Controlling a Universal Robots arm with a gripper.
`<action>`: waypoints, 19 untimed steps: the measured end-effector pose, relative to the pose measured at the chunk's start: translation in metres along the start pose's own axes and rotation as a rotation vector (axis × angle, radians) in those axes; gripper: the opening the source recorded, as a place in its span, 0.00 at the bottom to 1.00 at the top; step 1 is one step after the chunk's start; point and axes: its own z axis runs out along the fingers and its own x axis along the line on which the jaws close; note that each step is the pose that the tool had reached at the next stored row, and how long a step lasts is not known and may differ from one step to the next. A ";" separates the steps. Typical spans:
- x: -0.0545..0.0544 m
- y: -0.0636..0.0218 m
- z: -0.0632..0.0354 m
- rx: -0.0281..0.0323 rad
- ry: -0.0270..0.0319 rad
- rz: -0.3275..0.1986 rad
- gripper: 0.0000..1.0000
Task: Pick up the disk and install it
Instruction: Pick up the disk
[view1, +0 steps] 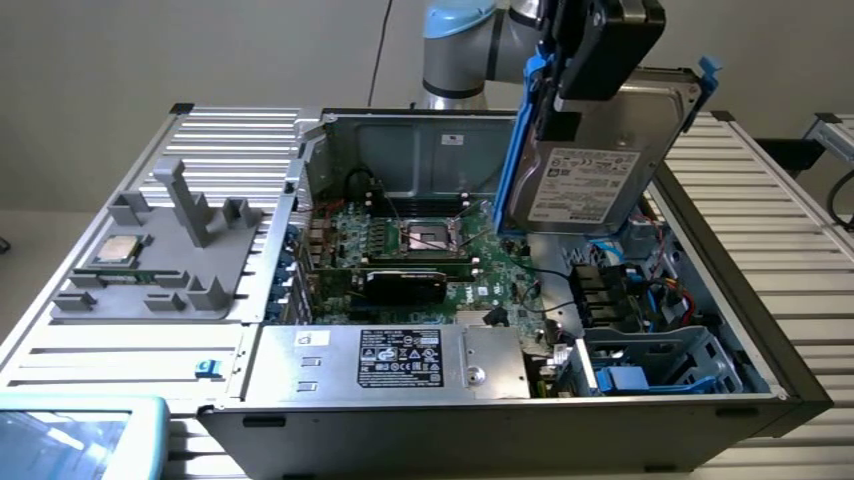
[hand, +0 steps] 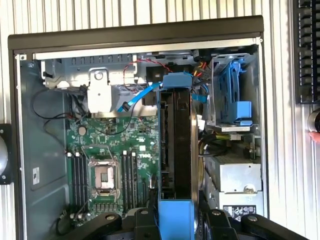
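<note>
My gripper (view1: 567, 112) is shut on the disk (view1: 601, 165), a grey-metal hard drive with a white label in a bright blue carrier. The disk hangs upright, slightly tilted, above the open computer case (view1: 747, 300), over its right half in the exterior view. In the wrist view I look along the edge of the disk (hand: 177, 145), which is clamped between the black fingers (hand: 216, 220) of the gripper (hand: 176, 220). It hovers between the motherboard (hand: 115, 145) and the drive cage (hand: 232, 95). That grey cage holds a blue carrier part.
The motherboard (view1: 427, 250) with its open CPU socket (view1: 431, 238) lies inside the case. A silver box with a black label (view1: 400, 358) sits at the case's front, with the drive cage (view1: 667, 360) beside it. At the exterior view's left, a grey fixture (view1: 160, 270) carries a small silver chip (view1: 120, 249).
</note>
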 end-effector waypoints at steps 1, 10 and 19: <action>-0.002 0.0007 -0.0002 0.0000 -0.0002 0.000 0.37; -0.017 0.0050 -0.0015 -0.0002 -0.0030 0.000 0.37; -0.032 0.0097 -0.0033 -0.0006 -0.0093 0.000 0.37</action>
